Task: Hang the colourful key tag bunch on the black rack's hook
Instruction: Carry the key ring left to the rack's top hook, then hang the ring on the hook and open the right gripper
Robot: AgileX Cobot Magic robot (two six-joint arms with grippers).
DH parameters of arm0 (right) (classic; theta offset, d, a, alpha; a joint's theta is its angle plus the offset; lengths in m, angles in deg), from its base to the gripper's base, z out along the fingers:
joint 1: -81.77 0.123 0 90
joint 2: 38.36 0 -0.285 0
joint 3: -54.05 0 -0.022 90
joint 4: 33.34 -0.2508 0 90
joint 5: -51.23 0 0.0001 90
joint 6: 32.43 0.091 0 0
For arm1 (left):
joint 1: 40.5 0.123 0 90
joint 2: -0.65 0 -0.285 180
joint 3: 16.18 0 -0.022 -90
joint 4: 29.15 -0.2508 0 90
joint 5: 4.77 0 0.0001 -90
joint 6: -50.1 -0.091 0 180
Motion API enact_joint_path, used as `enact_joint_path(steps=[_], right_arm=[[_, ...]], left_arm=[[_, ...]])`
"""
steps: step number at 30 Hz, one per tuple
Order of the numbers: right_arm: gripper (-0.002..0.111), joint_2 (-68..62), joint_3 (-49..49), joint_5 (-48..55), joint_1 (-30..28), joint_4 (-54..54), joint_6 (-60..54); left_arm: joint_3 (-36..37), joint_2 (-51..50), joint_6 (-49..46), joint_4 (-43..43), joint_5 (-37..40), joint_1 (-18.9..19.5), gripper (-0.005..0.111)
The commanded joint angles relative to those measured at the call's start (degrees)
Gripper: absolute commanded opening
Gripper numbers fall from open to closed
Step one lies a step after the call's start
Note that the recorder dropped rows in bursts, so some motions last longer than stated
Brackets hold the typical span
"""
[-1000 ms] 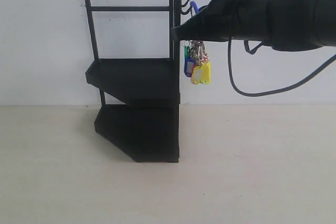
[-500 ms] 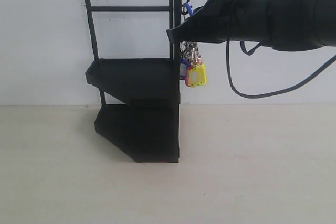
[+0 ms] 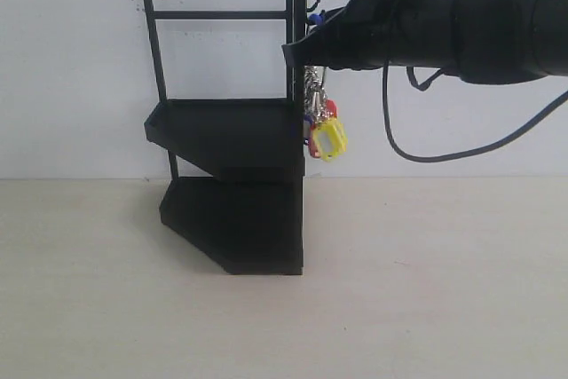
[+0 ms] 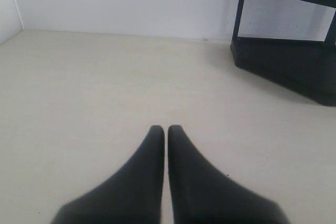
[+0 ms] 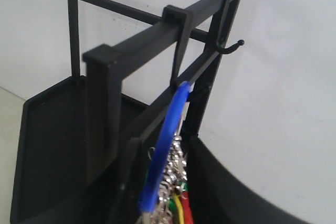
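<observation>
The black rack (image 3: 231,130) stands against the white wall. My right gripper (image 3: 302,52) is at its right upright, just below a small side hook (image 3: 312,13). It is opening on the colourful key tag bunch (image 3: 324,135), whose yellow and red tags dangle beside the upper tray's edge. In the right wrist view the ring's blue sleeve (image 5: 167,145) rises between my fingers (image 5: 126,182) towards the nearer hook, with the further hook (image 5: 231,47) beyond; whether the ring touches a hook is hidden. My left gripper (image 4: 166,128) is shut and empty above the table, out of the exterior view.
The beige table (image 3: 426,290) stretches in front of and to the right of the rack. A black cable (image 3: 417,153) loops down from the right arm. The rack's lower tray (image 4: 286,61) shows at the far right of the left wrist view.
My right gripper has moved left towards the rack's upright, and the bunch has swung left against the rack and hangs a little lower. The left arm has not visibly moved.
</observation>
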Motion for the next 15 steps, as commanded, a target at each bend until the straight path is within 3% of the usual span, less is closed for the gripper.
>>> enact_joint_path(steps=[1,4,6,15], right_arm=[[0.042,0.28,0.54,-2.63,0.08,0.18,-0.03],[0.021,0.51,0.42,-2.92,0.08,-0.16,-0.03],[0.000,0.94,0.42,-3.03,0.08,-0.47,-0.03],[0.000,4.36,0.42,-2.80,0.08,-0.72,1.49]], left_arm=[[-0.14,-0.20,-0.02,0.11,-0.49,0.19,0.004],[-0.14,-0.20,-0.02,0.11,-0.49,0.19,0.004],[-0.14,-0.20,-0.02,0.11,-0.49,0.19,0.004],[-0.14,-0.20,-0.02,0.11,-0.49,0.19,0.004]])
